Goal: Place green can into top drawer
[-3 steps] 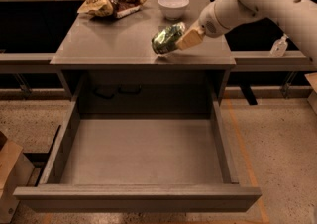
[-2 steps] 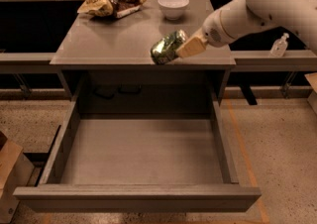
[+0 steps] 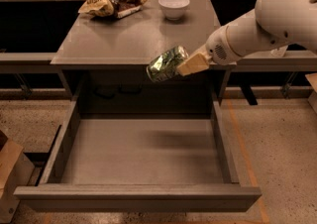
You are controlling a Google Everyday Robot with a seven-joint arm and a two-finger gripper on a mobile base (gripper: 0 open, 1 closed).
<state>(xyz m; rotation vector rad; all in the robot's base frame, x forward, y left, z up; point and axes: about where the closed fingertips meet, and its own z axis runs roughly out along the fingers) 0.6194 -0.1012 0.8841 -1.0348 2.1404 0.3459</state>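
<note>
The gripper is closed tight on the green can and holds it tilted in the air. The can hangs just in front of the table edge, over the back part of the open top drawer. A white bowl and a snack bag sit at the far end of the table.

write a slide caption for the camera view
The gripper holds the green can tilted in the air at the grey table's front edge, above the open top drawer.

No readable text on green can in gripper over top drawer
</note>
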